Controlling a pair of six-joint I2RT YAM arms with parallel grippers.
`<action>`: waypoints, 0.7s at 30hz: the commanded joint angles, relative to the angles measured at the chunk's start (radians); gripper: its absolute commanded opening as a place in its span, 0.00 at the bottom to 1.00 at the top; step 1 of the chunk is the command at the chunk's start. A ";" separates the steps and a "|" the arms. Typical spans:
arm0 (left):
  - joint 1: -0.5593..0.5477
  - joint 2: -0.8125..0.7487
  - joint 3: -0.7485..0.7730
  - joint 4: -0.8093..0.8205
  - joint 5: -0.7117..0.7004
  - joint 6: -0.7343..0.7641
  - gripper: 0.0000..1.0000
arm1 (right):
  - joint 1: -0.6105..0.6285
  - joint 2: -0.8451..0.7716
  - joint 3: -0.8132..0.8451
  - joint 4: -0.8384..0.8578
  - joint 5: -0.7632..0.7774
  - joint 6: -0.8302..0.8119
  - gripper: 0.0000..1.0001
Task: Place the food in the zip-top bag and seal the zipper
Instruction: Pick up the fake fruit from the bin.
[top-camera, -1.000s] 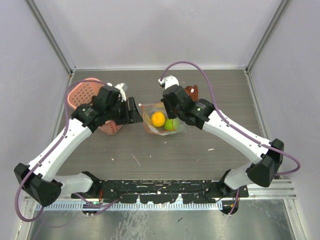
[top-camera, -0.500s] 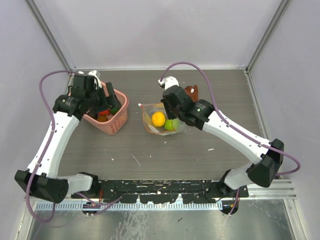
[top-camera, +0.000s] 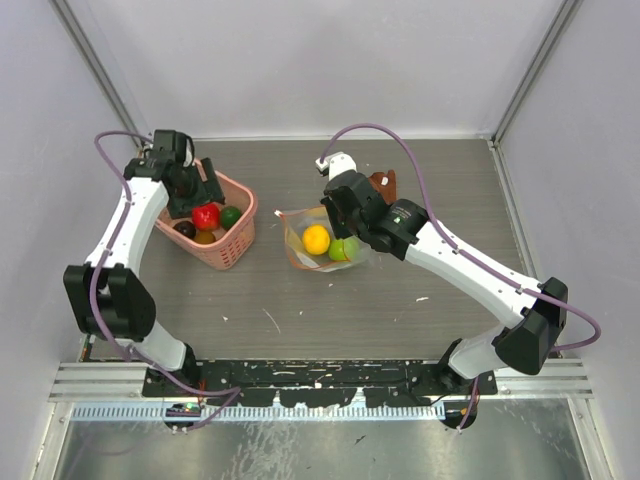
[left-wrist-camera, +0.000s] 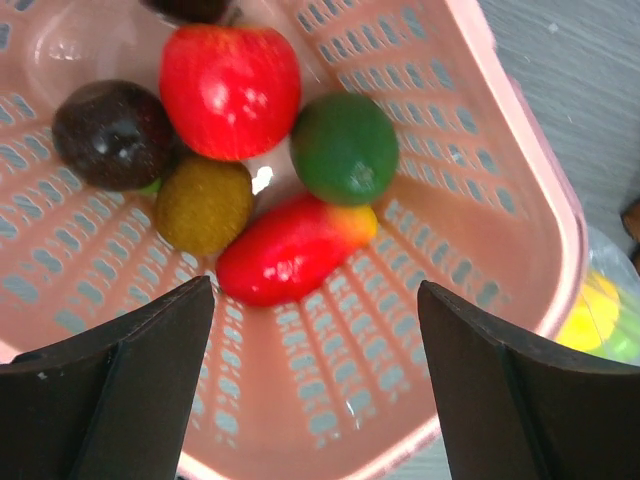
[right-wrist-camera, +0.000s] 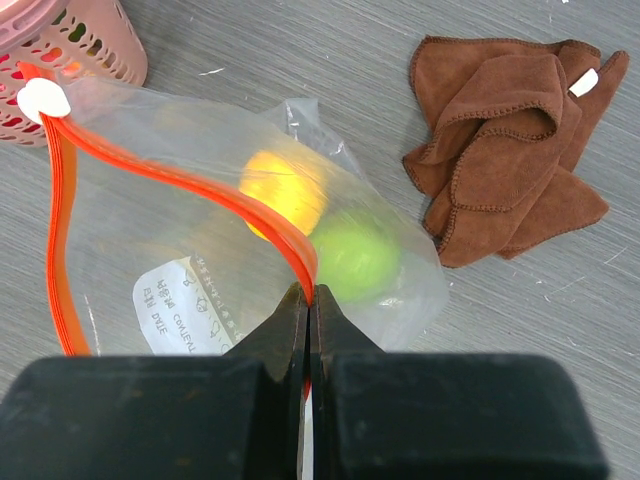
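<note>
Right gripper (right-wrist-camera: 308, 298) pinched on the zipper (right-wrist-camera: 190, 184) of the zip-top bag (right-wrist-camera: 130, 235), which lay mid-table holding a yellow fruit (right-wrist-camera: 283, 190) and a green fruit (right-wrist-camera: 357, 260), left gripper (left-wrist-camera: 315, 300) spread wide above the pink basket (left-wrist-camera: 490, 190).

Basket (top-camera: 228, 252) L of zip-top bag (top-camera: 297, 256), cloth (top-camera: 384, 183) behind-R; fruit (top-camera: 206, 216) in both.

white label (right-wrist-camera: 185, 305) on zip-top bag (right-wrist-camera: 140, 215), print unreadable

Bright even light, soft shadows, sheen on the zip-top bag (right-wrist-camera: 150, 215)
</note>
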 joint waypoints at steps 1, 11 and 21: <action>0.044 0.062 0.041 0.090 -0.052 -0.050 0.84 | -0.005 -0.035 0.005 0.055 -0.011 -0.005 0.00; 0.096 0.242 0.053 0.226 -0.127 -0.109 0.82 | -0.005 -0.031 0.007 0.062 -0.027 -0.009 0.00; 0.109 0.405 0.111 0.225 -0.133 -0.091 0.83 | -0.005 -0.008 0.013 0.062 -0.056 -0.007 0.00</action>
